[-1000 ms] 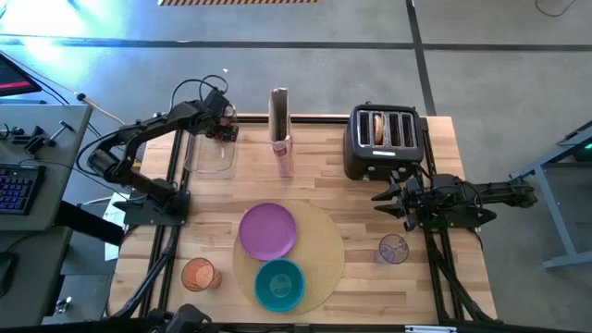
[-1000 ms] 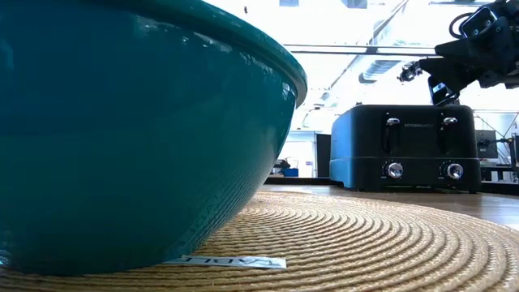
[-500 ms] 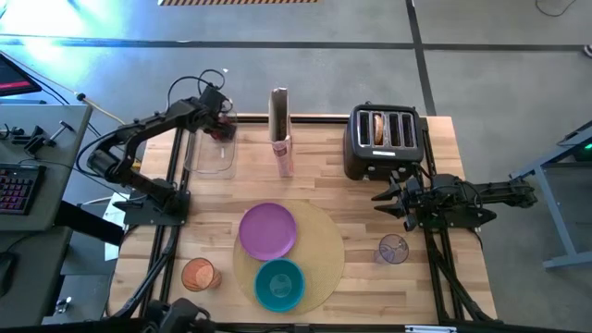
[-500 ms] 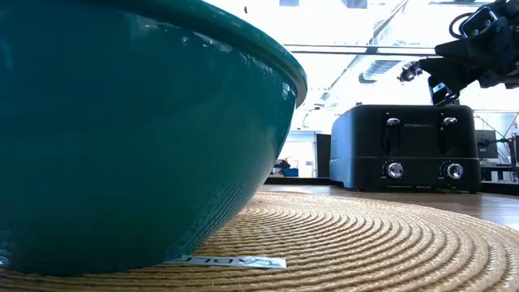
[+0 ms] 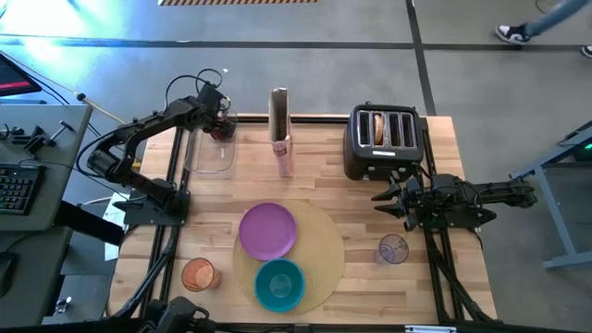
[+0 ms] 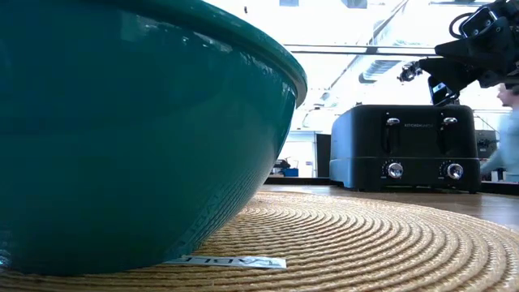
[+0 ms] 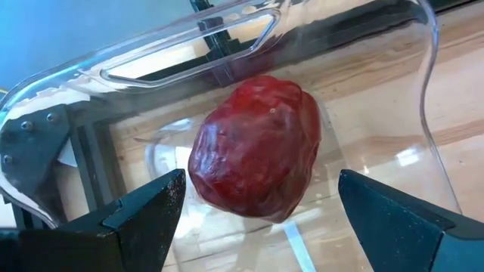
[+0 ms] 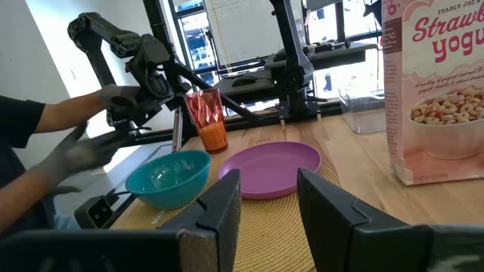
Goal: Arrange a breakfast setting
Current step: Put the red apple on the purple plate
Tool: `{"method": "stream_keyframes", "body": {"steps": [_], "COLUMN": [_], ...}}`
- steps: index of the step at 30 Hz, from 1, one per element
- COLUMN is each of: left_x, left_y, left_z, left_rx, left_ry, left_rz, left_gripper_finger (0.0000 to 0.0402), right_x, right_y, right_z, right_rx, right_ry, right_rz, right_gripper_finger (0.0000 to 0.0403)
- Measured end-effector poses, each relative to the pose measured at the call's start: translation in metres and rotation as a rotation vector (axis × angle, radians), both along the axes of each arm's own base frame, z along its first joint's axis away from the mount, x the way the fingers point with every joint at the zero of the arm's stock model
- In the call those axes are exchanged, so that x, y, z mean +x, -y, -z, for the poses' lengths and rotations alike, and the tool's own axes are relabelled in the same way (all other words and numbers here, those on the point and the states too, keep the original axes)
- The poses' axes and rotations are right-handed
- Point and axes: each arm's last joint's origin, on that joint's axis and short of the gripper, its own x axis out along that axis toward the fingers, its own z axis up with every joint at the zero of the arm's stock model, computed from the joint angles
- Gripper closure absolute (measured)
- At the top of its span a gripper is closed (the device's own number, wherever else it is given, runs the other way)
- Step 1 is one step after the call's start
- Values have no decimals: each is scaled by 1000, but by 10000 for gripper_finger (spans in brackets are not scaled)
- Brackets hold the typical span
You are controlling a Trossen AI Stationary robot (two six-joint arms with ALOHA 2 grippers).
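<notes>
Left gripper (image 7: 257, 219): held at the far left over a clear container (image 5: 211, 153), fingers spread on either side of the red fruit (image 7: 257, 147), not touching it.
Right gripper (image 5: 381, 200): parked near the toaster (image 5: 384, 139), fingers slightly parted, nothing held.
Mat (image 5: 319, 254): near centre, plate (image 5: 268, 229) and bowl (image 5: 279, 284) placed on it.
Cup (image 5: 198, 275): left of the mat.
Glass (image 5: 393, 249): right of the mat.

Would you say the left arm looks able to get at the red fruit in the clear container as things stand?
Probably yes. The left gripper is open right over the red fruit, one finger on each side, and nothing inside the clear container blocks it.
</notes>
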Motion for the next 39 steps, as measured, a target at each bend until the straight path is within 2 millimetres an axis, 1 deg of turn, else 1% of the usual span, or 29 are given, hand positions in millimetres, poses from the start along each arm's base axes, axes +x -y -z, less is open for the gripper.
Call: {"method": "stream_keyframes", "body": {"steps": [10, 15, 23, 30, 39], "left_x": [11, 11, 11, 14, 16], "left_y": [0, -1, 0, -4, -8], "left_z": [-3, -3, -3, 11, 21], "left_rx": [52, 71, 74, 23, -4], "left_ry": [29, 8, -8, -31, -44], "left_rz": [37, 65, 54, 32, 12], "left_gripper_finger": [67, 67, 67, 66, 66], "right_x": [0, 0, 0, 0, 0], "right_y": [0, 0, 0, 0, 0], "right_z": [0, 0, 0, 0, 0], "right_rx": [0, 0, 0, 0, 0], "right_ry": [0, 0, 0, 0, 0], "right_rz": [0, 0, 0, 0, 0], "right_gripper_finger": [288, 288, 288, 288, 288]}}
